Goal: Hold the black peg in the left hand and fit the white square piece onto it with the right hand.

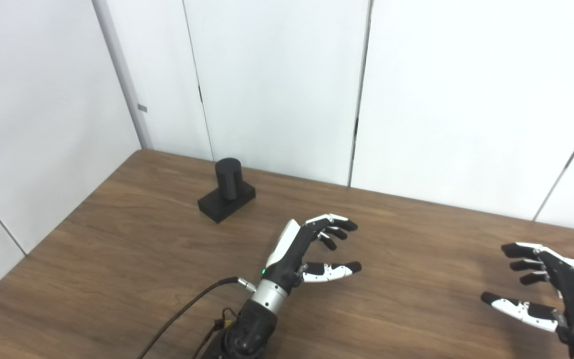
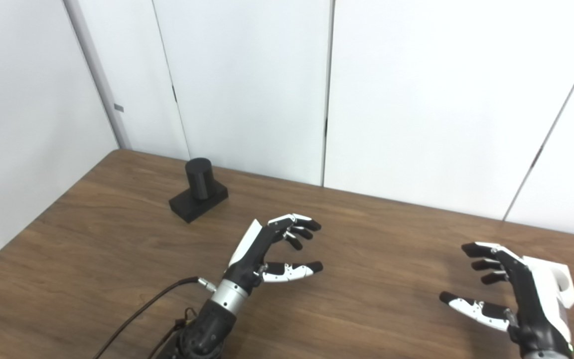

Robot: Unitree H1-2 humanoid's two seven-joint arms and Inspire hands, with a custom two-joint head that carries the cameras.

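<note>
The black peg [image 1: 228,177] is a short upright cylinder on a black block base [image 1: 215,206], standing at the far left of the wooden table [image 1: 416,239]. My left hand [image 1: 307,252] hovers open at the table's middle, well to the right of and nearer than the peg, holding nothing. At the right edge my right hand [image 2: 511,289] is open too, fingers spread and pointing left. A white blocky piece [image 2: 556,279] shows just behind the right hand, partly hidden by it. Whether the hand touches it I cannot tell.
White wall panels [image 1: 277,85] close off the table's far and left sides. A black cable [image 1: 187,311] runs from the left wrist to the near edge.
</note>
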